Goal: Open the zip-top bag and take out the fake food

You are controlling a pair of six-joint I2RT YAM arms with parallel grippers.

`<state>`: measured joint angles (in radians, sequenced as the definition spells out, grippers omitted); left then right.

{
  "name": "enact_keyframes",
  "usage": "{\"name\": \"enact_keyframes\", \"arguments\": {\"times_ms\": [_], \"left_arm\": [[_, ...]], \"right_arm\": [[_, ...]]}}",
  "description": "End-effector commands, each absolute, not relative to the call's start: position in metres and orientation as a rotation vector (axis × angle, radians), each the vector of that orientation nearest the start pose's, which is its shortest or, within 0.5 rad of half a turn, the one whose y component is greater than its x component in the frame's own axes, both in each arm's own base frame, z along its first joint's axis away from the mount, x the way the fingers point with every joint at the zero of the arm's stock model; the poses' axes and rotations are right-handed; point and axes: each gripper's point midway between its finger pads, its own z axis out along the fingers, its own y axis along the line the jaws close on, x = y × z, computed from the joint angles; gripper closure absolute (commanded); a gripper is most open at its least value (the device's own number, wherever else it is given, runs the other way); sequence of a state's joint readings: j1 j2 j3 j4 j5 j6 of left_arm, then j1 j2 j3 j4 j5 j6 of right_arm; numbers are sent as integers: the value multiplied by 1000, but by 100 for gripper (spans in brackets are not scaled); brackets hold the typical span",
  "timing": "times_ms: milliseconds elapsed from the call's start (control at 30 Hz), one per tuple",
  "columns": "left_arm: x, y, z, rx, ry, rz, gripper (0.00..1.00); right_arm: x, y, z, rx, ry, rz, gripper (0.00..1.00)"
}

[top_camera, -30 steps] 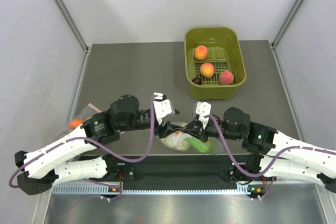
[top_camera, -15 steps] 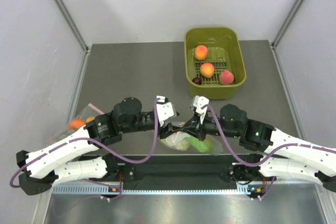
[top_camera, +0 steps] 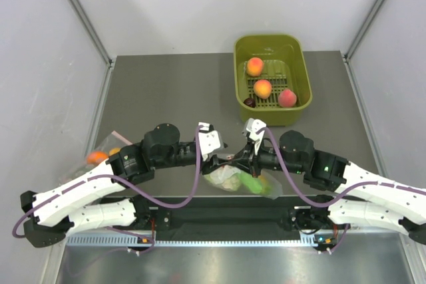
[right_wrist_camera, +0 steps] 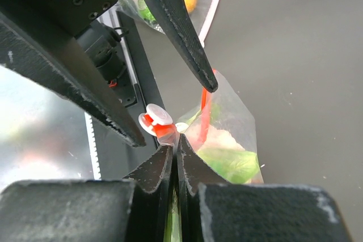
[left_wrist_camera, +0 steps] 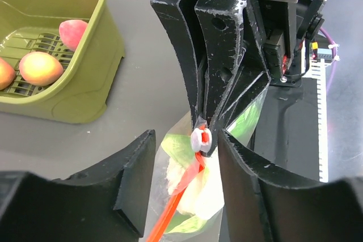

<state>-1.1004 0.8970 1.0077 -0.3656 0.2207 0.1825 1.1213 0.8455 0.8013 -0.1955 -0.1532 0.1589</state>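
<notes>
**Step in hand: grip the zip slider.** The right fingers [right_wrist_camera: 153, 174], pressed together, pinch the bag [top_camera: 229, 179] at its mouth, just beside the white slider [left_wrist_camera: 201, 139]. The left fingers [left_wrist_camera: 127, 179] stand spread on either side of the slider. Close them squarely on the slider only, then draw it along the orange strip [left_wrist_camera: 176, 208].

The bag sits at the near edge of the surface [top_camera: 166, 91] and contains the fake food [right_wrist_camera: 227, 161]. The green bin [top_camera: 237, 78] holds three peaches [top_camera: 263, 88] and a plum [top_camera: 249, 102].

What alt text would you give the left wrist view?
The right gripper, shut, pinches the top edge of a clear bag beside its white slider, which sits between the open fingers of the left gripper. Green and white toy food shows inside; a green tub of peaches stands upper left.
</notes>
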Motion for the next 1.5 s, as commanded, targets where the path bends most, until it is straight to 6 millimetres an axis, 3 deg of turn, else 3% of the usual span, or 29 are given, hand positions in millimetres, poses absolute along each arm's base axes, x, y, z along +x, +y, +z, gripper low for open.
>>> {"name": "enact_keyframes", "arguments": {"times_ms": [0,233,400,500,633,800,1033,1133,1267,1467], "left_arm": [[118,-303,314,1258,1379,-847,48],[116,-309,304,1295,1402,-864,62],[113,-310,298,1329,1417,-864,84],[115,-307,298,1338,1429,-842,91],[115,-304,302,1341,1432,-831,93],[110,-303,311,1351,1414,-849,94],[109,-303,319,1363,1401,-855,94],[107,-302,324,1375,1396,-853,94],[104,-297,326,1399,1409,-849,94],[100,-297,312,1439,1453,-859,94]], "right_arm": [[111,308,303,-950,1556,1085,100],[108,307,304,-955,1548,1096,100],[108,303,302,-962,1551,1080,98],[111,298,298,-958,1575,1042,93],[115,290,291,-954,1609,991,88],[117,284,283,-955,1638,961,90],[108,292,274,-1011,1643,1013,87],[105,295,273,-1038,1637,1025,100],[109,291,276,-1006,1632,1004,100],[110,282,293,-933,1581,1018,100]]}}
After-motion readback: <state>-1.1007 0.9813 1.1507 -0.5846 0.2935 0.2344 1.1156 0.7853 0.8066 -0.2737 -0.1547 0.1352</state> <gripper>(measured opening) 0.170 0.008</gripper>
